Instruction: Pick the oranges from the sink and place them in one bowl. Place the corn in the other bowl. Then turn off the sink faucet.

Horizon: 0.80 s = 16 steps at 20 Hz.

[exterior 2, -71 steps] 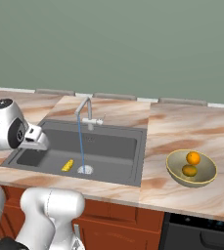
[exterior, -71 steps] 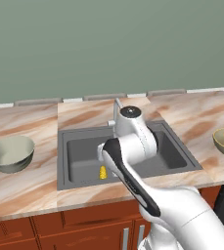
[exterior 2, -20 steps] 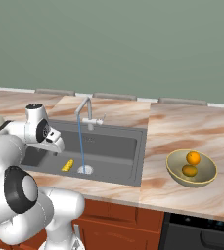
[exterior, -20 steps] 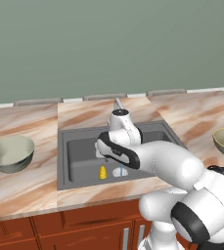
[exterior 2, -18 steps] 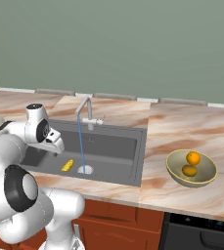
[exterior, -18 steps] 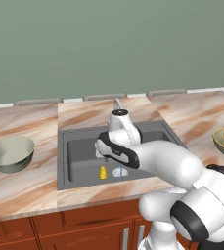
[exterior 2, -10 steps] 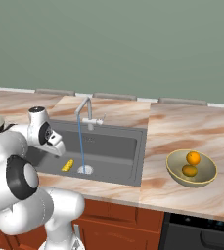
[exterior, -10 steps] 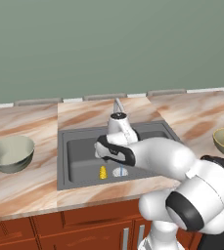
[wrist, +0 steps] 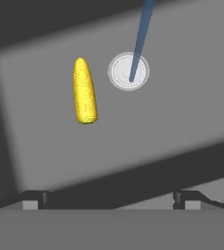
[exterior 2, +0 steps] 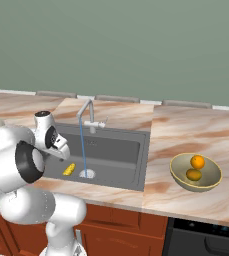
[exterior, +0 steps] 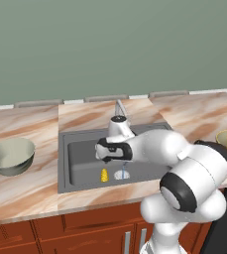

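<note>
Tool (wrist: 111,197) wide open, I hover over the small yellow knobbly corn cob (wrist: 84,91) in the dark-grey sink (wrist: 182,117); it looks light, firm, probably wet, best pinched mid-length.

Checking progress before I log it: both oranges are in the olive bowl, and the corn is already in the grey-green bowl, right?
Not quite. Both oranges are in the olive bowl, but the corn lies on the sink floor beside the drain, as the hand view shows.

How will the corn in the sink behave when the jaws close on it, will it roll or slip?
The corn is a tapered, rounded cob lying flat on the sink floor, so it may roll if nudged sideways. Its knobbly skin probably gives some hold. It looks stiff and light. The water stream falls beside it on the drain, so it may be wet.
</note>
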Motion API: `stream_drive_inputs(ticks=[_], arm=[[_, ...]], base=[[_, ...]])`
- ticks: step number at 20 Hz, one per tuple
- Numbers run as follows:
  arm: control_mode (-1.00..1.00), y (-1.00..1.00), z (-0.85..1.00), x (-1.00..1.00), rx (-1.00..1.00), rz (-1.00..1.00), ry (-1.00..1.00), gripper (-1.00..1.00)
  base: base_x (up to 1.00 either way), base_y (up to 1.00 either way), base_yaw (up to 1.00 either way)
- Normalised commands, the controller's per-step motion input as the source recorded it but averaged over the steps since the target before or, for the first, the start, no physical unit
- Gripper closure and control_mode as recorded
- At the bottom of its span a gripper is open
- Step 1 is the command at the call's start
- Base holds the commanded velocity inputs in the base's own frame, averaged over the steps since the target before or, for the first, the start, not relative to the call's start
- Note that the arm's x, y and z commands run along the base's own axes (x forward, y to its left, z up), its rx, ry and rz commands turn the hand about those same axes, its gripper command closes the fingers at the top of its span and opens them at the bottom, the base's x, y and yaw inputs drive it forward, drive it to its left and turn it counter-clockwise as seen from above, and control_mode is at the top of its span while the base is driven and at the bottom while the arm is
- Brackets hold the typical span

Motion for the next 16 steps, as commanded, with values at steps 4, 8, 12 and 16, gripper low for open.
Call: stream_drive_inputs(ticks=[4, 8, 12, 16], arm=[[-1.0, 0.0, -0.11, 0.26, 0.0, 0.0, 0.0, -1.0], [-1.0, 0.0, -0.23, 0.21, 0.0, 0.0, 0.0, -1.0], [-1.0, 0.0, -0.32, 0.2, 0.0, 0.0, 0.02, -1.0], [-1.0, 0.04, -0.3, 0.25, 0.0, 0.0, 0.04, -1.0]], base=[[0.0, 0.0, 0.0], [0.0, 0.0, 0.0], [0.0, 0.0, 0.0], [0.0, 0.0, 0.0]])
